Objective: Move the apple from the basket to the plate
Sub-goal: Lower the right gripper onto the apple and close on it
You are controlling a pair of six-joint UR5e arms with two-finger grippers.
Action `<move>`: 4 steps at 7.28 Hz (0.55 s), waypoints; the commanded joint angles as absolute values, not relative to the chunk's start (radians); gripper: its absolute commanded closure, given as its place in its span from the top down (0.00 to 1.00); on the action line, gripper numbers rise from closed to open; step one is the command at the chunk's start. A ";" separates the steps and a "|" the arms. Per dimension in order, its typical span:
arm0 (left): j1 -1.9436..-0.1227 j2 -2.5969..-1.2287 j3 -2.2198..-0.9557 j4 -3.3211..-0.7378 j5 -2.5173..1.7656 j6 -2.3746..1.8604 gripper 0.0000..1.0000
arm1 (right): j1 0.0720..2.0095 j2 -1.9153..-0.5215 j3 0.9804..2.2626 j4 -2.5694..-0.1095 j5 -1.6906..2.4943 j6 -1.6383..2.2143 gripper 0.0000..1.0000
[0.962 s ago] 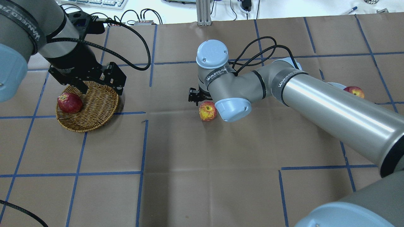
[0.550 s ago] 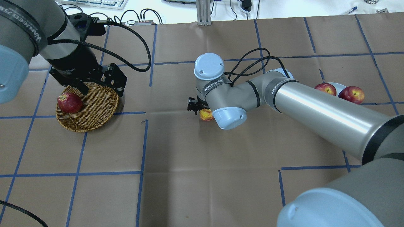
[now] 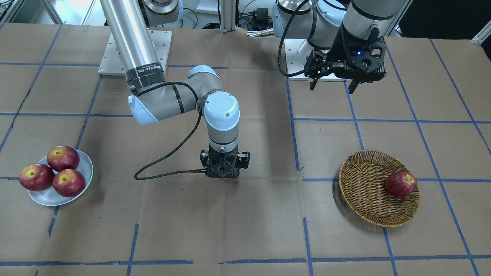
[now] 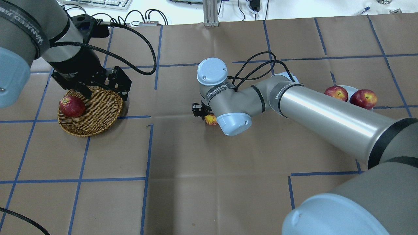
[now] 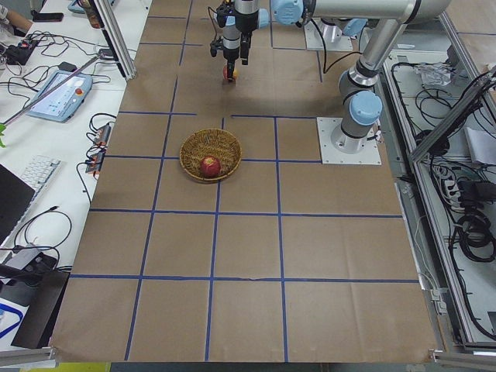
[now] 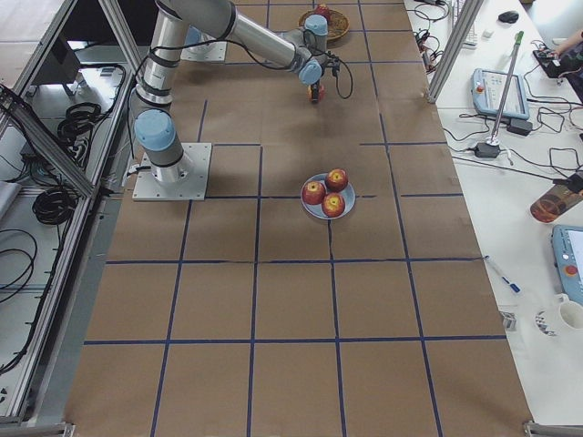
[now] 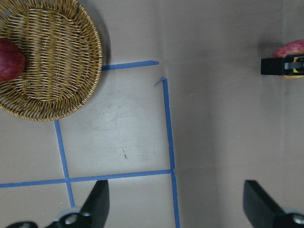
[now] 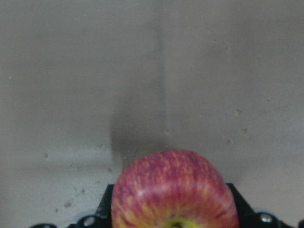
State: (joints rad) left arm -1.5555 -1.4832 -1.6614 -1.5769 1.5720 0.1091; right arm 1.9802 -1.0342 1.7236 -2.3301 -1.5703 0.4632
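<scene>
The pinkish-red, yellow-streaked apple [image 4: 211, 120] lies on the brown paper at the table's middle, outside the basket. My right gripper [image 3: 224, 173] is down over it, jaws open on either side; the right wrist view shows the apple [image 8: 173, 190] between the fingers [image 8: 105, 209]. The wicker basket [image 4: 101, 112] at the left holds one dark red apple [image 4: 72, 106]. My left gripper [image 4: 105, 92] hangs open and empty above the table beside the basket. The white plate [image 3: 86, 168] holds three dark red apples.
The left wrist view shows the basket [image 7: 61, 61] at top left and the apple [image 7: 293, 49] with a black finger beside it at top right. Blue tape lines grid the paper. Robot bases stand at the far side in the front-facing view.
My right arm has moved down and slightly towards the left over the apple, which the wrist now mostly covers from overhead. The left arm has barely moved.
</scene>
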 commanded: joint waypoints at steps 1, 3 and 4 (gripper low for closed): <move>-1.557 -1.491 -1.654 -1.577 1.569 0.103 0.99 | 1.974 -1.051 1.686 -2.327 -1.583 0.459 0.55; -1.557 -1.493 -1.651 -1.577 1.569 0.100 0.99 | 1.945 -1.110 1.689 -2.313 -1.594 0.450 0.55; -1.557 -1.496 -1.646 -1.577 1.568 0.097 0.99 | 1.910 -1.147 1.690 -2.283 -1.592 0.445 0.56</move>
State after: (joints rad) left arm -1.5565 -1.4926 -1.6507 -1.5769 1.5690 0.0999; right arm 1.9445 -1.1027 1.6879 -2.3091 -1.5917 0.4507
